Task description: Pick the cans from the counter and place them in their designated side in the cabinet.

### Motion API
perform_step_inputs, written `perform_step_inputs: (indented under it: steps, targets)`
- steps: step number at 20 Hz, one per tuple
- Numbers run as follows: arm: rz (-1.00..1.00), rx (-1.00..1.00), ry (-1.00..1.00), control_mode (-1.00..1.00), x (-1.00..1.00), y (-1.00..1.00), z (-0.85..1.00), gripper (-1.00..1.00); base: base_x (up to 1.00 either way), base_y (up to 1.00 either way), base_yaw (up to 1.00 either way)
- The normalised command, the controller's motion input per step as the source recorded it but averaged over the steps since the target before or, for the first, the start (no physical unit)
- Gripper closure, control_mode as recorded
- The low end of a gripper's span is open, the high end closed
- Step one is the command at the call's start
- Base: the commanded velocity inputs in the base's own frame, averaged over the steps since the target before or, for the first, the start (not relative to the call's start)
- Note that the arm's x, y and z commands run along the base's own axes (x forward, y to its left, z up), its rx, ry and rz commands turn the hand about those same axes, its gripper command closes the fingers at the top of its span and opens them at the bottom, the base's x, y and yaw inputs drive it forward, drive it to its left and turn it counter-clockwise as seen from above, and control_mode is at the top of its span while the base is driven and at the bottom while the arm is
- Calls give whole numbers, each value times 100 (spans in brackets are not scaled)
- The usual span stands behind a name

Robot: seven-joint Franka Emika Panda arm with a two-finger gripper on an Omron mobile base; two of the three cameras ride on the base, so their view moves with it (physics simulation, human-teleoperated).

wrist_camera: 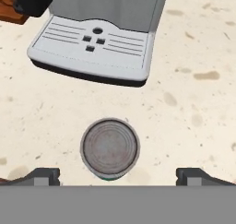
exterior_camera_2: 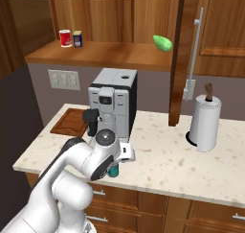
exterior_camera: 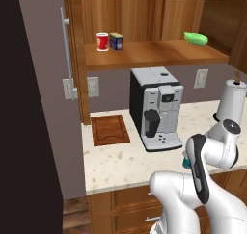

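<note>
The teal can with its grey lid [wrist_camera: 110, 148] stands upright on the beige counter [wrist_camera: 198, 103], in front of the coffee machine's drip tray. My gripper [wrist_camera: 118, 176] hangs open straight above it, one fingertip [wrist_camera: 44, 176] wide on each side, touching nothing. From the base views only a sliver of this teal can [exterior_camera_2: 113, 171] [exterior_camera: 185, 163] shows under my hand. The dark blue can with yellow label [exterior_camera: 116, 41] [exterior_camera_2: 77, 39] stands at the left end of the open cabinet's shelf board [exterior_camera: 154, 52] [exterior_camera_2: 110, 52].
A red can [exterior_camera: 102, 41] stands right beside the blue one. A green object [exterior_camera: 196, 38] lies on the shelf's right part. The coffee machine [exterior_camera: 157, 108] stands just behind my hand, with a cutting board [exterior_camera: 110, 129] to its left and a paper towel roll [exterior_camera_2: 206, 122] to its right.
</note>
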Motion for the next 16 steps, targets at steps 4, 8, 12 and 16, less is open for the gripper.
perform_step_inputs:
  steps: [4, 8, 12, 16]
  targets:
    - [0, -1, 0, -100, 16, 25, -30, -100, 0, 0, 0]
    - [0, 0, 0, -100, 17, 30, -25, -100, 0, 0, 0]
    - [0, -3, 0, -100, 7, 24, -33, -100, 0, 0, 0]
    - [0, -7, 0, -100, 0, 14, -43, -100, 0, 0, 0]
